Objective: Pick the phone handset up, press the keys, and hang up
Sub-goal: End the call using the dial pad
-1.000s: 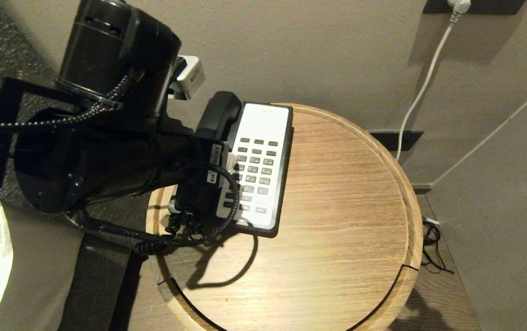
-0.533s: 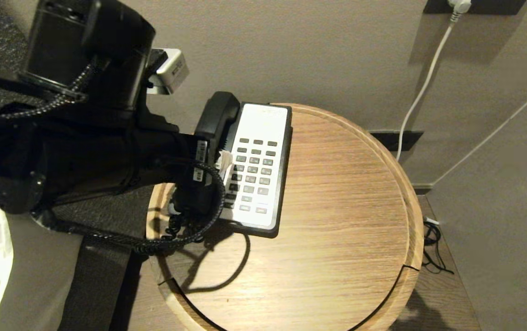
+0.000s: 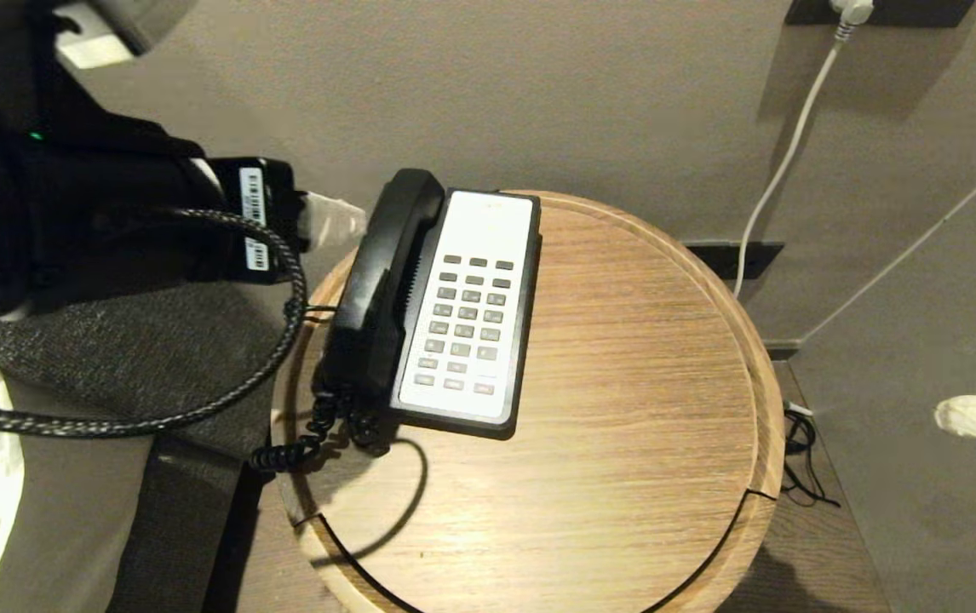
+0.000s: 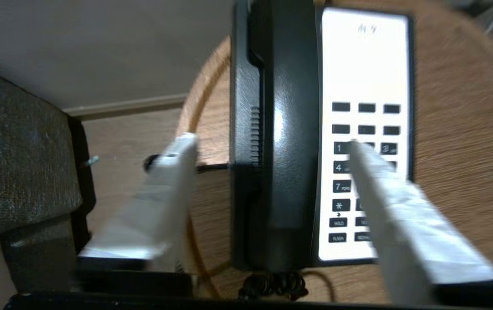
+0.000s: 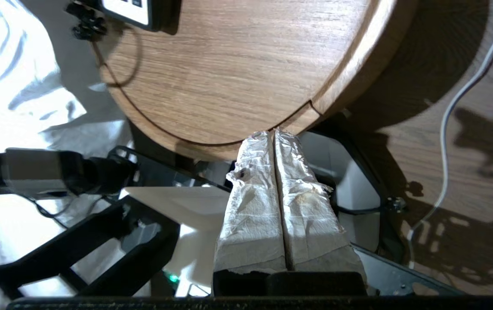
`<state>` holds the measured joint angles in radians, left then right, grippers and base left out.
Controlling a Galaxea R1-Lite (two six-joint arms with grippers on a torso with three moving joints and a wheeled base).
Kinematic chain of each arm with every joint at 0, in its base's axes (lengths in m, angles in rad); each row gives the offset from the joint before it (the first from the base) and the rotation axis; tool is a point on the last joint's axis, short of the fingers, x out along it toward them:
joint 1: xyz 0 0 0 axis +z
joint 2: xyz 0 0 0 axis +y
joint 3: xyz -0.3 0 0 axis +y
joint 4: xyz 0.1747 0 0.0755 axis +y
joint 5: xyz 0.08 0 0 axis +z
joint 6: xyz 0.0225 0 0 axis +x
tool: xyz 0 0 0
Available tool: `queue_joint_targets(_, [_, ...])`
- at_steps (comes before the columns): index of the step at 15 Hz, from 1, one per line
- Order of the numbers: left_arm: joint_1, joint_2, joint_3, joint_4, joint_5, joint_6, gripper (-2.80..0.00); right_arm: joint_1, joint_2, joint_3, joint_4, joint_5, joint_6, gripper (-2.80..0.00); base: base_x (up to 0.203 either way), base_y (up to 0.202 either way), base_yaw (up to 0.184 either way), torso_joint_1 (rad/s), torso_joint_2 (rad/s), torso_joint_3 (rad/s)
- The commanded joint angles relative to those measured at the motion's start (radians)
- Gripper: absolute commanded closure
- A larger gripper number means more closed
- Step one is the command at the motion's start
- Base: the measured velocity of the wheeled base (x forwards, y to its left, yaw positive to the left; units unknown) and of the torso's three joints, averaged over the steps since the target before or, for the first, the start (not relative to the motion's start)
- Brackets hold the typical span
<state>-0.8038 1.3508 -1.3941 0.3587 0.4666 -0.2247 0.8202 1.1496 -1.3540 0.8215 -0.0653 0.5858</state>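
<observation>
round wooden surface beside a grey wall is carrying the phone base, white keypad facing up. phone handset is lying seated in its cradle along the base's left side, coiled cord trailing off the near end. left tool is hovering released, fingers spread either side of the handset and clear of it, holding nothing. right tool is sitting clenched and empty off the surface's near right rim. judging by this, it's either pre-grasp or just after hang-up, can't tell which. if pre-grasp, next move is needing a descent astride the handset's middle, then a squeeze.
</observation>
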Motion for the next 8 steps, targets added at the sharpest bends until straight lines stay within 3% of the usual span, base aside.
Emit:
queue_joint_targets(1, [-0.002,-0.116,0.009,0.005,-0.002,-0.003,0.00,0.001,0.089,-0.036,0.003,0.001,-0.023,0.00,0.000,0.000,0.000,0.000,0.00,0.000])
queue_joint_targets(6, [-0.002,-0.294,0.062,0.025,-0.014,-0.011,0.00,0.019,0.324,-0.254,0.000,0.050,-0.038,0.00,0.000,0.000,0.000,0.000,0.00,0.000])
queue_joint_targets(8, [-0.002,-0.344,0.063,0.050,-0.017,-0.047,0.00,0.049,0.418,-0.350,0.001,0.063,-0.036,0.00,0.000,0.000,0.000,0.000,0.00,0.000])
